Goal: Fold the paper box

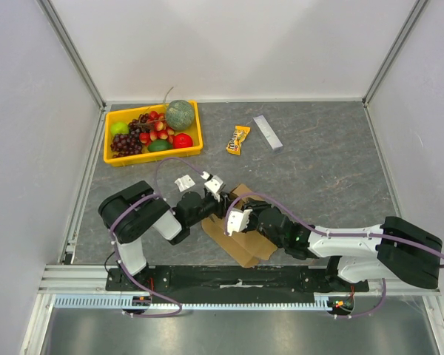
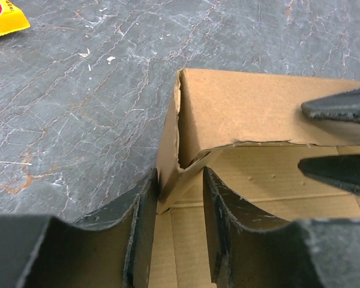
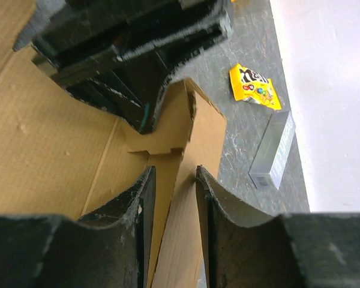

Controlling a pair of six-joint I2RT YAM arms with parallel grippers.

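The paper box (image 1: 248, 251) sits toward the desk's (image 1: 318, 163) 6 o'clock edge. The left hand (image 2: 180, 174) and right hand (image 3: 174, 171), fingers apart, each straddle its raised wall.

The dark grey marbled tabletop (image 1: 318, 163) carries a yellow plastic fruit tray (image 1: 144, 158), a yellow candy packet (image 1: 239, 140), a small grey rectangular bar (image 1: 268, 132) and a part-folded brown cardboard paper box (image 1: 246, 248).

Both arms lie across the paper box (image 1: 244, 250) and hide much of it. Cardboard stands between the fingers of the left gripper (image 2: 180, 186) and the right gripper (image 3: 174, 180), but whether either pinches it I can't tell. The yellow packet (image 2: 3, 18) is cropped at a corner.
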